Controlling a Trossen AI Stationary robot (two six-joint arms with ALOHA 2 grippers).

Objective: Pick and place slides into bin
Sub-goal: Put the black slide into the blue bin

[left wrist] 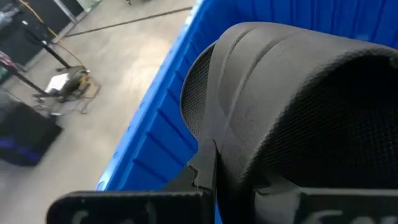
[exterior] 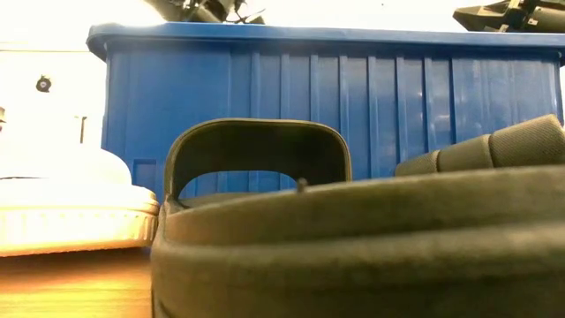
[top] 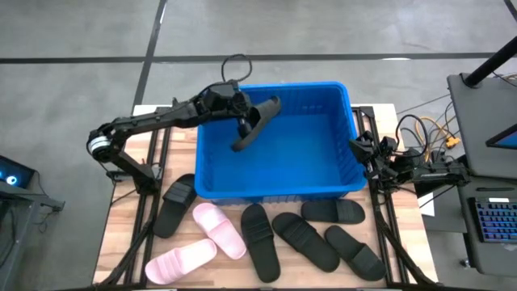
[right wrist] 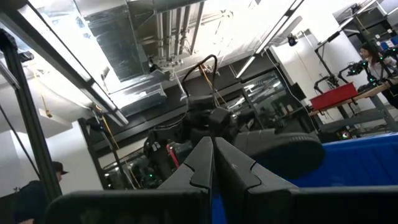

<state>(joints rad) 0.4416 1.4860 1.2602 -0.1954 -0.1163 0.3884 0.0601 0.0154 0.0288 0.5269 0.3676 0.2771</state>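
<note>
Gripping black ribbed-sole slide (top: 257, 123), L gripper (top: 241, 121) clamped, over blue bin (top: 323, 187).

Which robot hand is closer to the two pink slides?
The left hand, holding a black slide over the blue bin, is closer to the pink slides. The right hand waits at the bin's right side.

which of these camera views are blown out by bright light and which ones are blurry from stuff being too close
Low view: glare whitens the room behind the bin, and the near black slide is blurred. Right wrist view: ceiling lights flare. Left wrist view: the slide in the left claw fills about half the frame, fairly sharp. High view: evenly lit.
</note>
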